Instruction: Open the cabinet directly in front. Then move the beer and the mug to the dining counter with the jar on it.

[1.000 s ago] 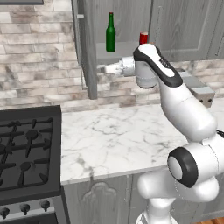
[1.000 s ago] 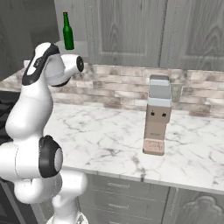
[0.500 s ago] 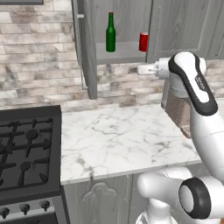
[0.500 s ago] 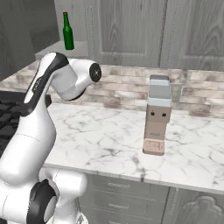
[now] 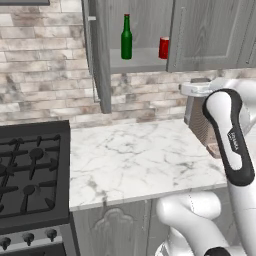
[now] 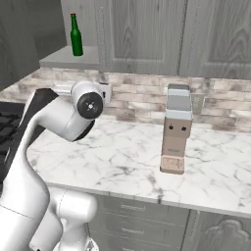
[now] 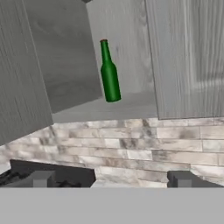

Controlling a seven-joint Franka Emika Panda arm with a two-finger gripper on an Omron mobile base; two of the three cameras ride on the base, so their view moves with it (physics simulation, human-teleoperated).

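The gripper (image 7: 111, 179) was seen in the hand view as two dark finger tips (image 7: 43, 178) standing wide apart at the bottom of the frame, with nothing between them. The tips were cut off by the lower edge, so little of them could be made out.

Above and well beyond the gripper, the cabinet (image 7: 188, 57) was seen with its left door swung open and its right door shut. The beer (image 7: 109, 72) was standing upright on the cabinet shelf, up and slightly left of the midline between the tips, well apart from them. In the left base view the beer (image 5: 126, 37) and the mug (image 5: 163, 48) were seen on the same shelf, the mug to the right of the bottle and partly hidden by the edge of the closed door. In the hand view and the right base view the mug was covered by that door.

Below the cabinet (image 5: 210, 30), a brick backsplash (image 7: 131, 140) was seen straight ahead of the tips. A coffee machine (image 6: 175, 130) was standing on the marble worktop (image 6: 117, 162); in the left base view it was largely hidden behind the arm. The stove (image 5: 30, 170) was cut off at the left edge.
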